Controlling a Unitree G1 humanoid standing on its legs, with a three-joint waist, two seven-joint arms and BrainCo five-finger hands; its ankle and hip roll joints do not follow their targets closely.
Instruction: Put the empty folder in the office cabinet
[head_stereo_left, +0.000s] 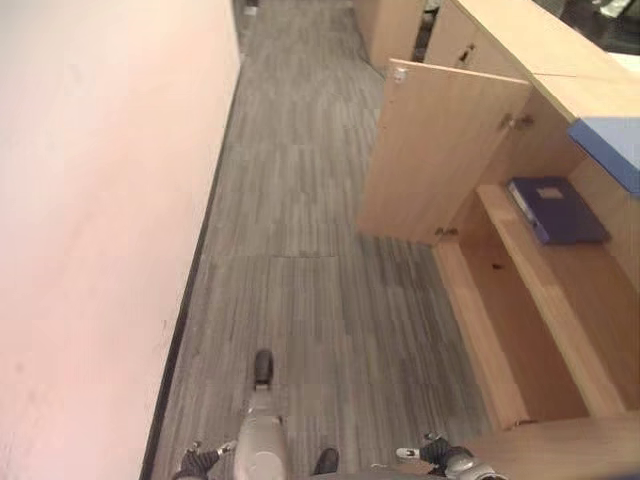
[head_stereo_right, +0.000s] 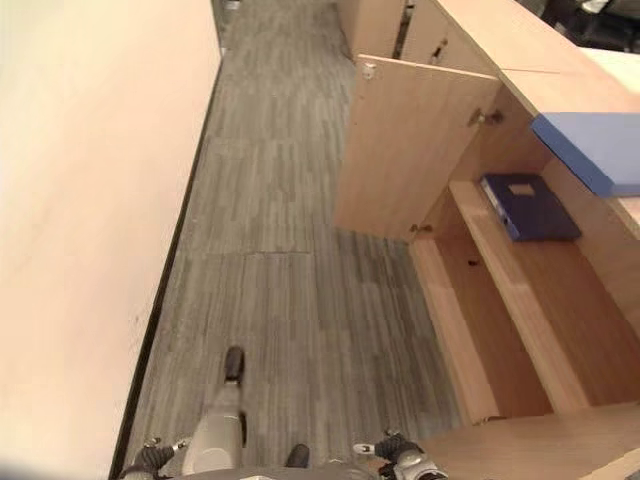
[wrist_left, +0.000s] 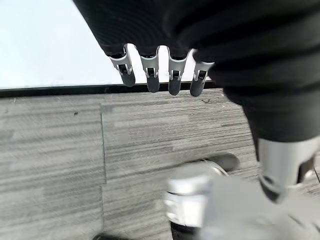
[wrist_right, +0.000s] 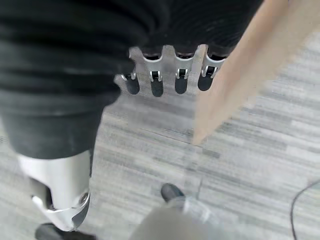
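Observation:
A dark blue folder lies flat on the upper shelf of the open wooden cabinet at my right. The cabinet door stands swung out over the floor. My left hand hangs by my side above the grey floor, fingers straight and holding nothing. On the other side my right hand hangs the same way, empty, with a wooden edge of the cabinet close beside it. Both hands are well short of the folder.
A light blue flat thing lies on the cabinet top. The lower compartment is bare wood. A pale wall runs along my left, leaving a grey plank floor corridor. More wooden cabinets stand farther back.

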